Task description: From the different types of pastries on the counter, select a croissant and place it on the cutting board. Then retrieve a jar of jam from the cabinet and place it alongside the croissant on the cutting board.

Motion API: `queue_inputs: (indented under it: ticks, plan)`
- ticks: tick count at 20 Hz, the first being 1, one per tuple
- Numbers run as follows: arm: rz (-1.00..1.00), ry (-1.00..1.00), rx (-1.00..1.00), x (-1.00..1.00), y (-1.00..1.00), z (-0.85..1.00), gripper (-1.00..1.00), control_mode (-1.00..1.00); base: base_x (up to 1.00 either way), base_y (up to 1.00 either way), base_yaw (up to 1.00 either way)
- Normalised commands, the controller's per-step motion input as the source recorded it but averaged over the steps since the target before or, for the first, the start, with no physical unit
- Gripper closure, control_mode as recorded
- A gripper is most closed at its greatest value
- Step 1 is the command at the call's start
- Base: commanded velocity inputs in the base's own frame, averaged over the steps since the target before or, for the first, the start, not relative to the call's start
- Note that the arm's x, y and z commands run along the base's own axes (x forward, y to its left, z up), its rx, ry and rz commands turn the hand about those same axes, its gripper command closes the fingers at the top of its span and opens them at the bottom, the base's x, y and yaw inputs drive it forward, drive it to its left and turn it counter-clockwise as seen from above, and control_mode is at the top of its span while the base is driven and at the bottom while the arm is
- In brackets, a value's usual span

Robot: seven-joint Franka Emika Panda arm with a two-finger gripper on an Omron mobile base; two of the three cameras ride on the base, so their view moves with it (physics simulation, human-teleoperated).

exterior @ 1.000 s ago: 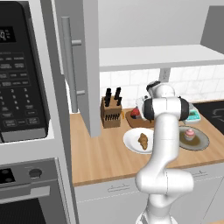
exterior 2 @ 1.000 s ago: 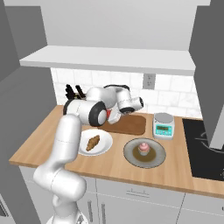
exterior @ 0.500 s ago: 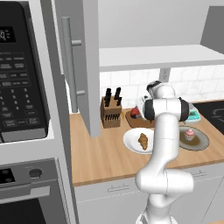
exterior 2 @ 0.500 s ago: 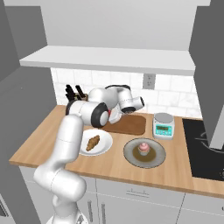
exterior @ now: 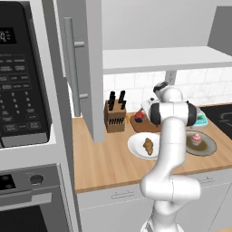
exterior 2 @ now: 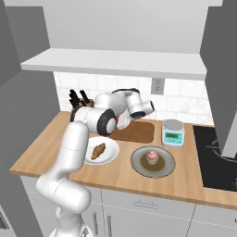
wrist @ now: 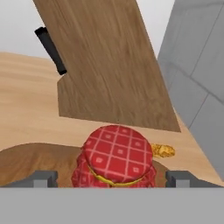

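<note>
My arm reaching over the cutting board [exterior 2: 138, 131], croissant [exterior 2: 97, 151] on the white plate [exterior 2: 110, 153], pink cupcake [exterior 2: 152, 156] on the grey plate [exterior 2: 165, 166], scale [exterior 2: 173, 133] beside the board, knife block [exterior 2: 75, 102] behind.

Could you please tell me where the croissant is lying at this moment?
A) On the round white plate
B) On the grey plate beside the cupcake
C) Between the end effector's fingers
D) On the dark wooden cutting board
A: the croissant lies on the round white plate, while the cutting board behind it carries no pastry and the cupcake sits alone on the grey plate.
</note>
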Motion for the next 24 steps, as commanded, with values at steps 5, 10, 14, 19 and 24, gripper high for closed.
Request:
queue_inputs:
  ticks: [5,10,14,19,24]
  plan:
    - [0.07,-0.01,0.04,-0.04,-0.35,0.56,-1.0,-1.0,0.0,0.0,0.0]
    - [0.07,-0.12,0.02,-0.46,-0.04,0.22,-1.0,-1.0,0.0,0.0,0.0]
    - [0.1,-0.18,0.0,-0.88,-0.16,0.02,-1.0,-1.0,0.0,0.0,0.0]
    - [0.12,-0.21,-0.01,-1.0,0.05,0.01,-1.0,-1.0,0.0,0.0,0.0]
    - [0.1,-0.36,-0.09,-1.0,0.25,0.11,-1.0,-1.0,0.0,0.0,0.0]
